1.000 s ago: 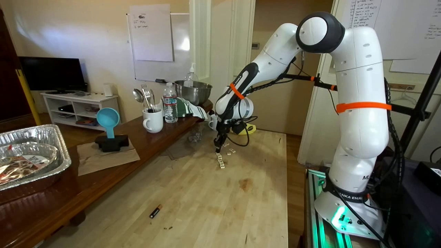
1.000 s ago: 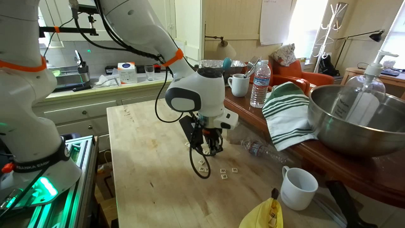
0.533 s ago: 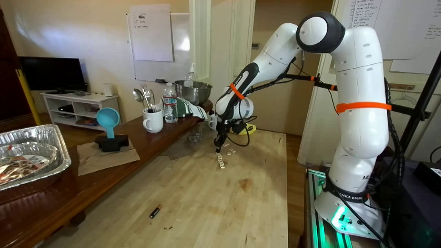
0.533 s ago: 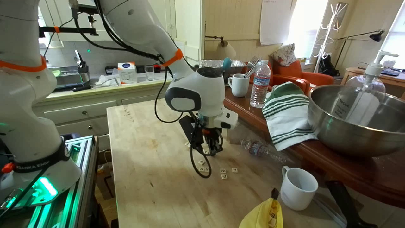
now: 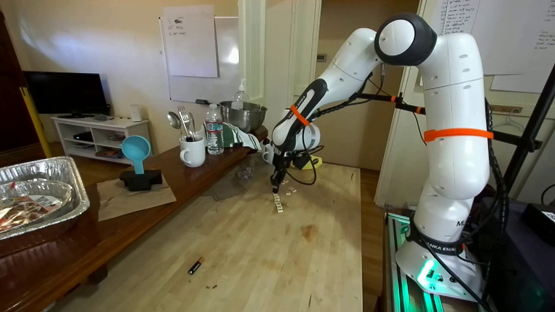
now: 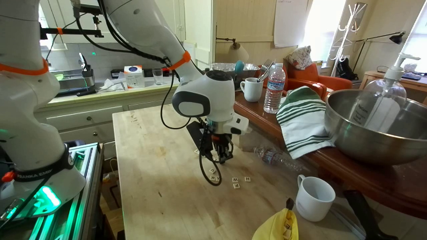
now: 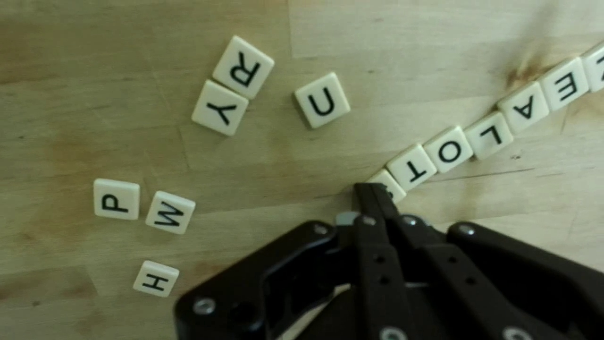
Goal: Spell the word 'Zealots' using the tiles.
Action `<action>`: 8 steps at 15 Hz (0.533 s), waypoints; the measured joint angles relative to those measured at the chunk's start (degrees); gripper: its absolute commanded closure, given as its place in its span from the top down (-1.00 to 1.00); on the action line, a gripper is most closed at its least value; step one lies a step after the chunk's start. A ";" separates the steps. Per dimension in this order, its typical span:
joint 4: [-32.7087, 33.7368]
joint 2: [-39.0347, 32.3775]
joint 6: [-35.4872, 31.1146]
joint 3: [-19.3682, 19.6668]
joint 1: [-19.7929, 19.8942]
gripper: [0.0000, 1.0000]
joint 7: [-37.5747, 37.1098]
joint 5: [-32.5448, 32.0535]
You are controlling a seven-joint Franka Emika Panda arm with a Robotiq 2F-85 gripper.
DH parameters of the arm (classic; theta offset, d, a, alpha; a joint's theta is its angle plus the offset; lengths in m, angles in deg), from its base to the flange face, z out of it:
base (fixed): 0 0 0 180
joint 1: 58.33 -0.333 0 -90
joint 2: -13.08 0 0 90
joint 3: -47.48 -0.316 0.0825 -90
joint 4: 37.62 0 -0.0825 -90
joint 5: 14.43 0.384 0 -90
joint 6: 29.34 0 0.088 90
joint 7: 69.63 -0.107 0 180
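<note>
- Cream-white and flat on the wooden tabletop [image 7: 264,184], the S tile [image 7: 389,183] ends a slanting row of tiles [image 7: 490,135]; little of its letter shows.
- Next to the S tile comes the T tile [image 7: 411,166], then the O tile [image 7: 448,149], L tile [image 7: 488,134], A tile [image 7: 524,107], E tile [image 7: 564,84] and, farthest off, what reads as the Z tile [image 7: 595,68] (cut by the wrist view's edge).
- Narrow, with no gap showing between its jaws, the gripper [image 7: 376,193] seems to hold nothing; its tip hides part of the S tile, and whether they touch I cannot tell.
- That pose looks meant for nudging: so thin a piece is probably easier to slide home than to pinch.
- Lining letters up edge to edge from the S tile lets them read as one word; I judge all seven in place, with only straightening or backing off left.
- Away from the S tile lie six others: the U tile [image 7: 322,100] closest, then the R tile [image 7: 243,67] and Y tile [image 7: 220,107] set side by side, the W tile [image 7: 170,212], and farthest the H tile [image 7: 156,278] and P tile [image 7: 116,199]; none belongs in the word, likely why they sit scattered.
- Too firm a push on the S tile could knock the T tile askew.
</note>
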 measured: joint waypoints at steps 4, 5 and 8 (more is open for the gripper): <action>-0.47 0.31 0.00 0.09 -0.23 -1.00 -1.06 -0.52; -0.48 0.32 0.00 0.09 -0.23 -1.00 -1.50 -0.52; -0.51 0.36 0.00 0.07 -0.23 -1.00 -2.03 -0.41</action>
